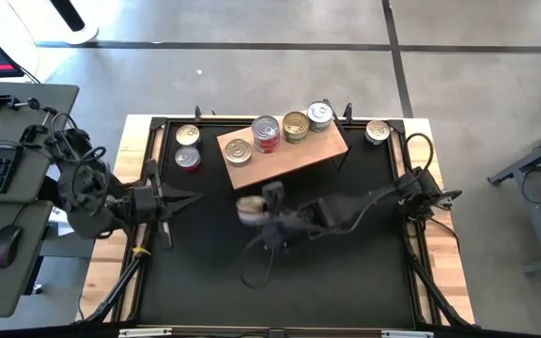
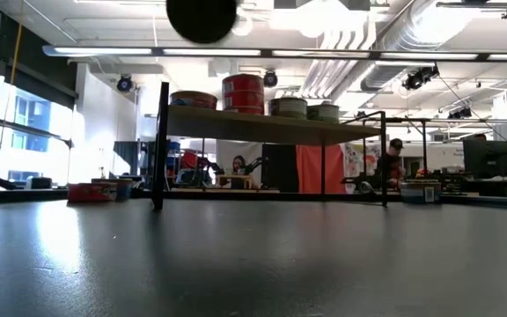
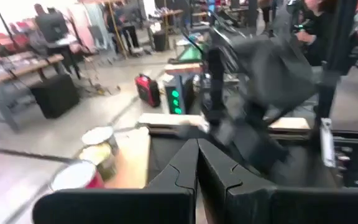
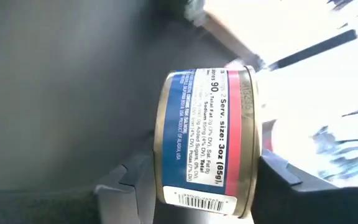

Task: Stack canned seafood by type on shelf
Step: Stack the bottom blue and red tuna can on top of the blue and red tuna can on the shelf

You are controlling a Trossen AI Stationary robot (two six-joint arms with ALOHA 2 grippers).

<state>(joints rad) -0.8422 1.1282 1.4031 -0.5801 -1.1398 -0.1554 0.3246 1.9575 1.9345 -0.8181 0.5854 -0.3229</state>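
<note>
canned seafood on shelf, right gripper holding tin

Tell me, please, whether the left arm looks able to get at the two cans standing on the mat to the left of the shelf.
Probably yes. The left gripper, fingers together, waits at the mat's left side, and the two cans stand just beyond it with nothing between. The shelf and the right gripper, holding a can, lie farther right.
</note>
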